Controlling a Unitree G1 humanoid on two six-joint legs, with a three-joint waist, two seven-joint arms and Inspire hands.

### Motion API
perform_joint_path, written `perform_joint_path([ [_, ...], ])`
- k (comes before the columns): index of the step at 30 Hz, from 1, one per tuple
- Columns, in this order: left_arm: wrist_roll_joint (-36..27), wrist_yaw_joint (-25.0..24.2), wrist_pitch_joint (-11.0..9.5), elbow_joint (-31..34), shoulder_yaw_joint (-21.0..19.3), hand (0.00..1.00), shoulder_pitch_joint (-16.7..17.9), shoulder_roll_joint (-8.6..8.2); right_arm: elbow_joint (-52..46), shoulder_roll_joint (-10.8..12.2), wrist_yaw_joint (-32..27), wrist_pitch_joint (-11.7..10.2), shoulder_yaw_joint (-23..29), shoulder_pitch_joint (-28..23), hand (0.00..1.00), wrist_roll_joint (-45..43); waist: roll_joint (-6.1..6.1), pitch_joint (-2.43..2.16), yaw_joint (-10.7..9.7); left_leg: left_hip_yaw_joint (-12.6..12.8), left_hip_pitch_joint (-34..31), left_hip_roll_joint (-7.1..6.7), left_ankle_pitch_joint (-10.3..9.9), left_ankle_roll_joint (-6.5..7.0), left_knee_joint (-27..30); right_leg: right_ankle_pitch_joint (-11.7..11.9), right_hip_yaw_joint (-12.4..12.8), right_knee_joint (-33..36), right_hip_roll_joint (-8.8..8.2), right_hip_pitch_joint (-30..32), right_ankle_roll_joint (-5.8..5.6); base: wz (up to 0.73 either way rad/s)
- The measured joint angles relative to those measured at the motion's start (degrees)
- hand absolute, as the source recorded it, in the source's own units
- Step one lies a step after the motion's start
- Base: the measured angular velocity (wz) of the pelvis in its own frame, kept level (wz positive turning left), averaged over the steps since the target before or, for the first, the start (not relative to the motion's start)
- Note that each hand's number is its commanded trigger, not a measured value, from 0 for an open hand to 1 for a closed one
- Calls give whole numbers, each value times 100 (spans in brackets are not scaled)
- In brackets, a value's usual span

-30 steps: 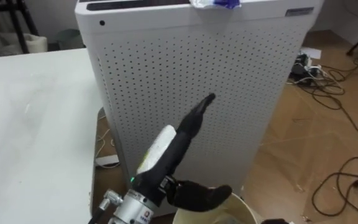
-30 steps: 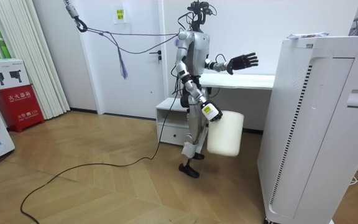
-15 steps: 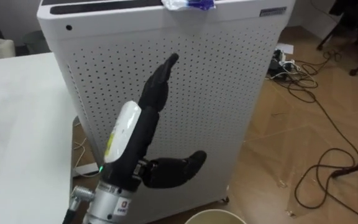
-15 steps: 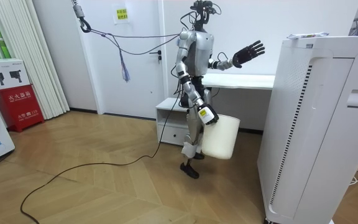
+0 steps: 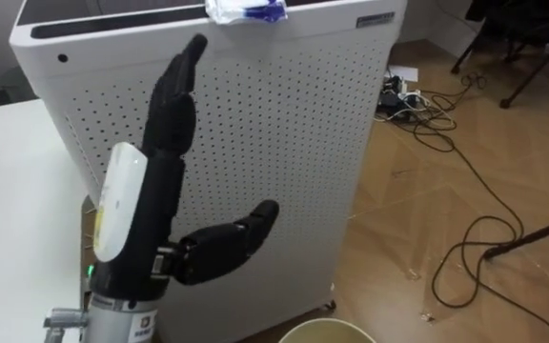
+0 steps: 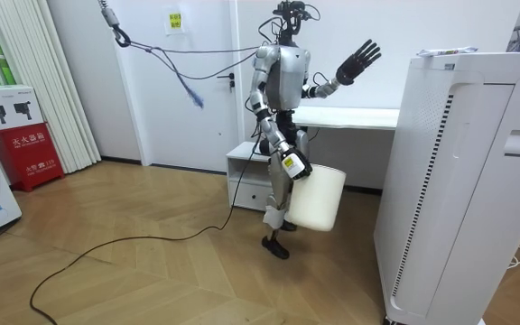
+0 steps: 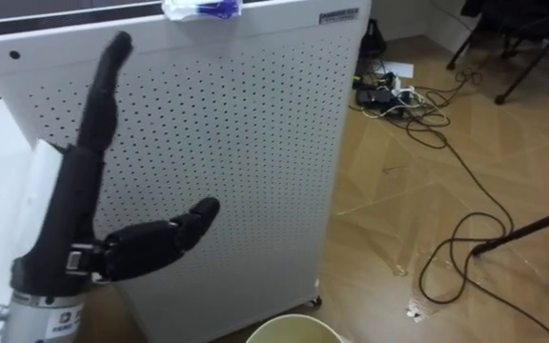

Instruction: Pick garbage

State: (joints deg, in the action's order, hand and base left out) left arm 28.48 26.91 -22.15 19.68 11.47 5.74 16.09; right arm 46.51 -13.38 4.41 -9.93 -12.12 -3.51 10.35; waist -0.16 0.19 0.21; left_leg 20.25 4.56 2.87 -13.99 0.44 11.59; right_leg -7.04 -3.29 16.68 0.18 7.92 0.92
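1. Left edge: white worktop (image 5: 8, 219).
2. Left of centre: left robot hand (image 5: 165, 143). It stands upright with fingers straight and thumb spread rightward, fully open and holding nothing. The room view shows it apart from the cabinet.
3. Centre: white perforated cabinet (image 5: 284, 143), standing on the floor.
4. Top centre: garbage (image 5: 244, 10), a crumpled white-and-blue wrapper lying at the front edge of the cabinet's top, untouched.
5. Bottom centre: rim of a white bucket (image 5: 327, 332). In the room view it hangs at the right robot hand (image 6: 294, 169); how that hand grips it cannot be told.
6. Right: cables (image 5: 446, 124) on the wooden floor.

Step in hand: the reach toward the garbage, not yet grasped. The next move likely calls for carrying the left robot hand up and rightward over the cabinet's top, closing on the wrapper, then dropping it into the bucket.
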Motion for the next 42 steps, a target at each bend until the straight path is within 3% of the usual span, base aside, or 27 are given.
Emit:
perform_joint_path([
  [3,3,183,-4,3,-24,0,-14,43,-7,-1,6,1,3,-25,100,-101,29,-15,-26,2,21,-7,0,0,-23,11,6,2,2,0,6,-9],
  [11,159,523,-75,2,-26,0,-24,38,-6,-2,38,2,-1,-56,100,-180,54,2,-126,36,82,-4,0,0,-25,10,24,34,10,-16,8,-2],
  [14,265,545,-81,2,-30,0,-33,42,-2,18,76,1,-10,-52,100,-171,18,36,88,404,109,71,-52,-73,226,-58,-22,250,10,72,71,-49],
  [16,266,524,-119,-56,-86,0,-14,41,2,79,88,4,-17,-56,100,-179,-70,118,170,522,-189,278,-223,-187,1346,-388,20,628,-9,118,167,-26],
  [17,265,511,-132,-113,-94,0,-6,20,12,111,73,0,-20,-88,100,-176,-88,134,152,401,-540,495,-212,-203,2257,-494,214,758,99,101,200,7],
  [18,268,504,-161,-148,-93,0,-9,-9,20,102,60,-1,-19,-118,100,-167,-49,135,153,285,-723,609,-174,-211,2722,-516,359,800,204,75,239,12],
  [19,267,504,-234,-199,-93,0,-6,-53,36,68,21,3,-16,-183,100,-151,-32,189,188,-214,-1132,617,-23,-140,3453,-556,691,916,382,-19,313,0],
  [20,261,513,-343,-275,-94,0,6,-106,67,30,-55,5,0,-256,100,-142,37,141,279,-779,-1433,364,-103,12,3625,-566,976,946,499,-53,336,-7],
  [21,261,513,-373,-295,-96,0,1,-111,106,21,-89,6,5,-258,100,-138,45,133,293,-977,-1568,207,-143,73,3541,-566,1057,941,504,-72,336,-17],
  [22,258,514,-468,-331,-121,0,0,-116,204,15,-130,6,-2,-250,100,-115,44,130,340,-1221,-1798,-78,-126,44,3196,-567,1268,924,505,-117,334,-15],
  [23,259,522,-551,-372,-147,0,0,-125,265,11,-133,5,-6,-233,100,-116,41,131,365,-1330,-1878,-208,-88,-17,2915,-568,1376,922,507,-139,331,-31],
  [24,280,525,-669,-449,-239,0,8,-157,435,5,-165,2,-9,-191,100,-127,38,130,436,-1559,-1963,-419,53,-149,2114,-578,1593,909,517,-176,312,-42],
  [25,379,538,-702,-450,-341,0,10,-165,530,3,-224,3,-10,-197,100,-126,63,113,481,-1822,-1987,-475,249,-184,1338,-599,1671,905,551,-169,281,-43],
  [26,406,554,-723,-450,-388,0,10,-167,534,0,-247,7,-11,-209,100,-127,81,101,480,-2001,-2004,-460,304,-160,1019,-628,1674,916,579,-176,274,-43],
  [27,509,612,-729,-465,-458,0,24,-192,534,-2,-260,15,-11,-234,100,-129,85,70,468,-2217,-2013,-447,555,-154,773,-720,1662,962,592,-190,256,-42],
  [28,595,639,-726,-460,-466,0,30,-198,523,-4,-266,15,-12,-228,100,-133,94,-1,476,-2200,-1976,-458,752,-88,754,-813,1526,1015,506,-185,191,-42],
  [29,627,642,-727,-456,-460,0,25,-189,518,-2,-279,14,-12,-220,100,-133,77,-32,471,-2153,-1951,-456,817,-52,750,-850,1337,1021,403,-189,142,-43],
  [31,866,646,-729,-446,-456,0,26,-170,490,-2,-296,11,-10,-222,100,-128,-91,-3,475,-1928,-1756,-490,869,3,792,-1008,540,1044,-197,-310,-96,-44],
  [32,1006,664,-726,-437,-483,0,13,-128,488,-2,-296,11,-11,-218,100,-132,-140,-16,492,-1927,-1701,-550,868,25,874,-1085,381,1080,-343,-350,-179,-42],
  [33,1108,675,-726,-423,-505,0,-3,-105,487,-3,-297,11,-11,-209,100,-133,-152,-16,503,-1925,-1665,-586,853,57,917,-1126,369,1108,-395,-376,-212,-44],
  [34,1289,730,-730,-404,-529,0,-71,-56,472,-10,-298,12,-7,-195,100,-131,-151,-12,514,-1921,-1614,-651,804,184,1026,-1175,284,1159,-471,-433,-303,-35],
  [35,1342,817,-735,-398,-535,0,-191,9,442,-1,-297,11,-8,-174,100,-135,-120,15,505,-1903,-1577,-688,730,306,1135,-1185,217,1171,-537,-503,-312,-27],
  [38,1437,984,-742,-351,-586,0,-502,92,341,-21,-304,12,2,-157,100,-207,-16,64,440,-1929,-1585,-761,591,404,1243,-1184,117,1055,-614,-605,-385,1],
  [40,1498,1158,-790,-343,-687,0,-737,138,70,-48,-299,14,-1,-155,100,-437,103,124,488,-1917,-1613,-760,587,461,1188,-1108,12,826,-623,-630,-437,-7],
  [42,1500,1240,-787,-343,-698,0,-807,206,-99,-30,-238,14,-14,-155,100,-594,150,111,481,-1948,-1613,-760,587,462,1098,-1027,-53,565,-613,-708,-433,4],
])
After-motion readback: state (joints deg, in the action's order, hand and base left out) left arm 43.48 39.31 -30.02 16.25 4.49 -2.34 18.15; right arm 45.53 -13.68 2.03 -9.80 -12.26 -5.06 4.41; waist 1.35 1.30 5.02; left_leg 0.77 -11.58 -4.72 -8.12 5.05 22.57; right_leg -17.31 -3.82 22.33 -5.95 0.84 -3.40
